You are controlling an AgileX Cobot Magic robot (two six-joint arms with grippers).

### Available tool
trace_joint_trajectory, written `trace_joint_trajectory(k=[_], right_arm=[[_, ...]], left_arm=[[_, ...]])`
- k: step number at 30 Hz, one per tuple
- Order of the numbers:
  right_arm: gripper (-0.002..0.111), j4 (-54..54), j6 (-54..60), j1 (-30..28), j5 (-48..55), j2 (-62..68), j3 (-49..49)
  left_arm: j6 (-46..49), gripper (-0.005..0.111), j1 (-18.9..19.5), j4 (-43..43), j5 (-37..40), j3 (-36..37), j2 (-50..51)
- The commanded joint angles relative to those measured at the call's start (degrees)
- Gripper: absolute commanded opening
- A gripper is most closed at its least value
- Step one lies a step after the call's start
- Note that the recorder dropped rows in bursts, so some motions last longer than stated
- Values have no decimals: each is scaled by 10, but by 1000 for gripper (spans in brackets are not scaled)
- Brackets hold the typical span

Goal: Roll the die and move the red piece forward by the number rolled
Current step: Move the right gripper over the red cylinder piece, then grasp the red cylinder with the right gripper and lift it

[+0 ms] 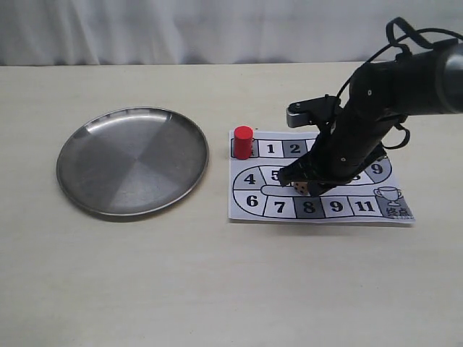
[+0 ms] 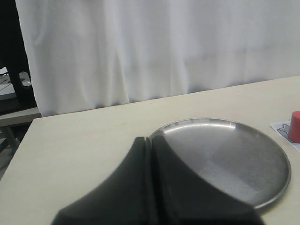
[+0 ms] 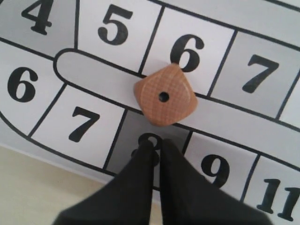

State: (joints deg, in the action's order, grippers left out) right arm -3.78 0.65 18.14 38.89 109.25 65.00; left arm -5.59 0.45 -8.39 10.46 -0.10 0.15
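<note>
The die [image 3: 164,96], a pale tan cube with one dark pip facing up, lies on the board's blank middle strip between the upper 6 and the grey 8 square. In the exterior view the die [image 1: 298,188] peeks out under the right arm. My right gripper [image 3: 157,143] hovers just short of it over the 8, fingers together and holding nothing; seen from outside, the right gripper [image 1: 309,189] is low over the board. The red piece [image 1: 243,142] stands upright at the board's far left corner, and the red piece [image 2: 295,125] also shows beyond the plate. My left gripper [image 2: 151,140] is shut and empty.
The paper game board [image 1: 253,211] with numbered squares lies flat right of centre. A round steel plate [image 1: 132,160] rests on the table to its left, and the plate [image 2: 225,154] lies just ahead of the left fingers. A white curtain backs the table.
</note>
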Motion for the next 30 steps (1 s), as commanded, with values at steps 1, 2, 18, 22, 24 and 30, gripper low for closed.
trace_joint_trajectory(k=[1, 2, 18, 22, 24, 30], right_arm=[[4, 0, 4, 0, -4, 0, 0], [4, 0, 5, 0, -1, -1, 3], [27, -24, 8, 1, 48, -46, 130], [56, -32, 37, 21, -6, -37, 130], [69, -29, 69, 51, -65, -19, 130], [79, -26, 96, 73, -97, 86, 217]], left_arm=[[-1, 0, -5, 1, -5, 1, -1], [-1, 0, -5, 1, -5, 1, -1], [-1, 0, -5, 1, -5, 1, -1], [-1, 0, -5, 1, -5, 1, -1], [-1, 0, -5, 1, -5, 1, -1], [-1, 0, -5, 1, -5, 1, -1]])
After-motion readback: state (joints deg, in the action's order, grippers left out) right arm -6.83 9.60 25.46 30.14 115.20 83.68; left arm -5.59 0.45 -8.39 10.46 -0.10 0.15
